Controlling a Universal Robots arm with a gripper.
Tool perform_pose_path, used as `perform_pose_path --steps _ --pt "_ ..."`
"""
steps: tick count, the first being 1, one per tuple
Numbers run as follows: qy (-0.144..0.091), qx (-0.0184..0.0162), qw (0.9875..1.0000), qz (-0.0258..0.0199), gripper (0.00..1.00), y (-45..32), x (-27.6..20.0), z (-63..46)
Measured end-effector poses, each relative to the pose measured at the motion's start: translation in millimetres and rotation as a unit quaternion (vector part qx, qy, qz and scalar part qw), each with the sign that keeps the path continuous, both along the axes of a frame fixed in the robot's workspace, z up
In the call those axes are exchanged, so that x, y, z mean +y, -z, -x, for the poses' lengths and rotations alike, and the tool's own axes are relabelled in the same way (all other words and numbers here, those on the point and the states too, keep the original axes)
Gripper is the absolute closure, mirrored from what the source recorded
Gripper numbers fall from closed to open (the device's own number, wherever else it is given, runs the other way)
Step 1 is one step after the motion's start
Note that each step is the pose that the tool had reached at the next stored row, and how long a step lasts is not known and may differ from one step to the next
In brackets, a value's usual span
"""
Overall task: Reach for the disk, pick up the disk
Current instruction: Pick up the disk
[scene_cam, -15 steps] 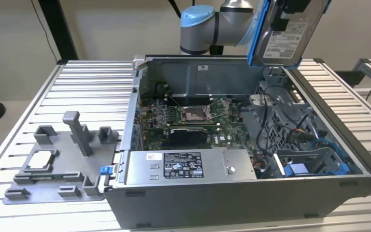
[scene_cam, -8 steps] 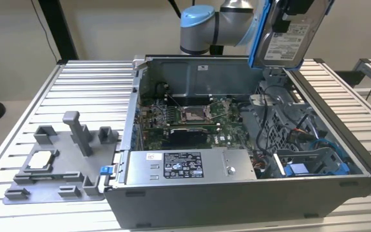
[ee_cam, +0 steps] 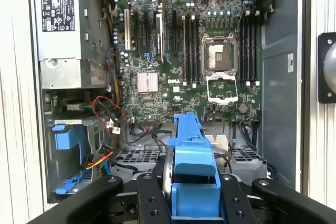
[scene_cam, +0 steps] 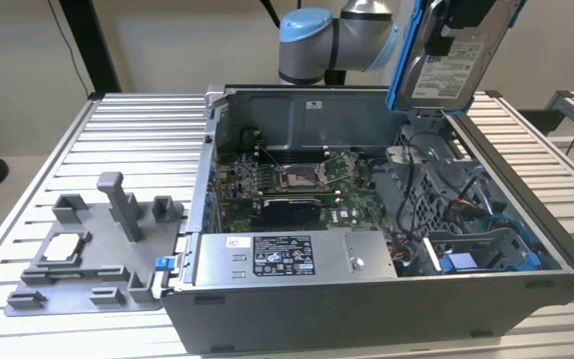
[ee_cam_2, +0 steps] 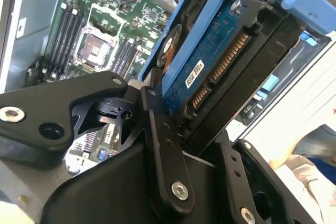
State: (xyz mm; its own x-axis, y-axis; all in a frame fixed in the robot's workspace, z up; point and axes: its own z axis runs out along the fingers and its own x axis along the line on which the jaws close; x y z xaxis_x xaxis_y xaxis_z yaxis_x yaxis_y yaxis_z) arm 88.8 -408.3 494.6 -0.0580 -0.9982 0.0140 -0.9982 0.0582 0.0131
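Black fingers [ee_cam_2: 163, 145] of the gripper [ee_cam: 191, 192] are closed tight on the disk [scene_cam: 447, 56] in its blue frame [ee_cam_2: 220, 3], holding it high above the open computer case [scene_cam: 526, 247]. I think the best way now is to keep the squeeze firm and lift slowly, clear of the wires [ee_cam: 102, 111]. White stickers with bar lines sit on the disk and the power box [scene_cam: 282, 256].

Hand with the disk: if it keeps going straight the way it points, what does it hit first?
Judging by the first wrist view, the hand, shut on the disk, points down into the open computer case. First contact would probably be the cables and drive cage beneath it; depth is unclear.
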Motion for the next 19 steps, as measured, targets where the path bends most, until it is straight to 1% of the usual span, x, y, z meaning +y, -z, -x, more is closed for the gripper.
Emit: perform_pose_path --steps 6,13,16,19 --pt "0.000 0.0000 1.0000 0.0000 1.00 1.0 -8.8 0.1" --pt "0.000 0.0001 1.0000 0.0001 1.00 2.6 -15.9 0.3" --pt "0.000 0.0001 1.0000 0.0000 1.00 3.7 -20.9 0.9" --pt "0.000 0.0001 1.0000 0.0000 1.00 4.4 -27.2 1.0"
